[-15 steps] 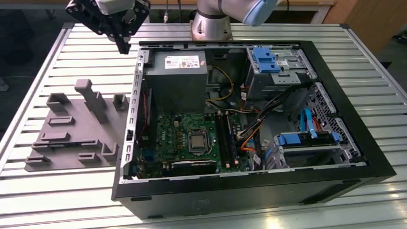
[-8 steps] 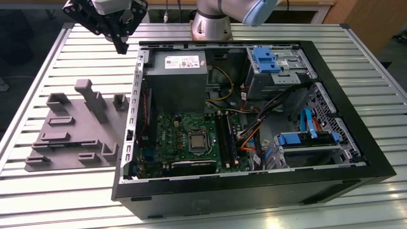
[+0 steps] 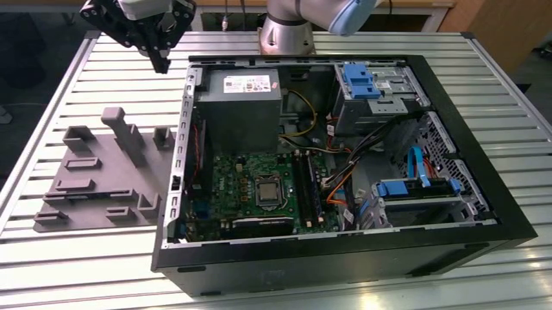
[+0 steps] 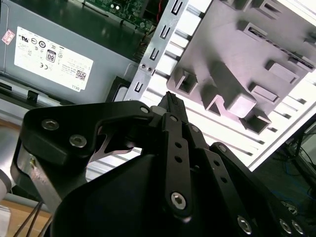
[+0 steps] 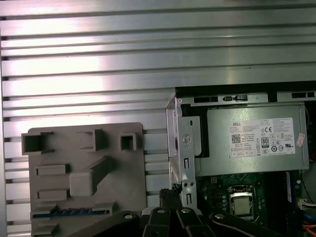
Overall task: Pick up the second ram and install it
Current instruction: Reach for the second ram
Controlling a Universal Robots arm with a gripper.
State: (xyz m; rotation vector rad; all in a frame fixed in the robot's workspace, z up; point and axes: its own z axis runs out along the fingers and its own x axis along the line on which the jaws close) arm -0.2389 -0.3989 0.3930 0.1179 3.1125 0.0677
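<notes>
1. My pincer (image 3: 161, 62) hangs high above the desk (image 3: 121, 81), roughly over the strip where the grey tray (image 3: 108, 187) and the open computer case (image 3: 345, 255) sit side by side. I cannot fix how far along that strip it is.
2. Its fingers are drawn in to 1 narrow tip. I see nothing between them, so I judge it empty.
3. The second ram (image 5: 69, 213) is, as far as I can tell, the thin dark strip with bluish glints lying in a long groove of the tray. It lies low in the groove, ungripped and well apart from my pincer.
4. From my pincer the stick lies downward and off to the tray side — toward the exterior view's left. The case lies on the opposite side.
5. Its long axis runs across the tray, with 1 end pointing at the case wall. The memory slots (image 3: 304, 187) on the motherboard (image 3: 250, 177) run the other way, so I judge the stick lies crosswise to them.
6. I have 1 arm, so there is no nearer hand to weigh.
7. The desk is bright ribbed metal slats, and the tray rests flat on it, just beside the case. I cannot tell whether the two touch.
8. Room is tight low down — upright grey blocks stand on the tray near the groove, and the case's metal wall rises close by. Above them the air around my pincer is open.
</notes>
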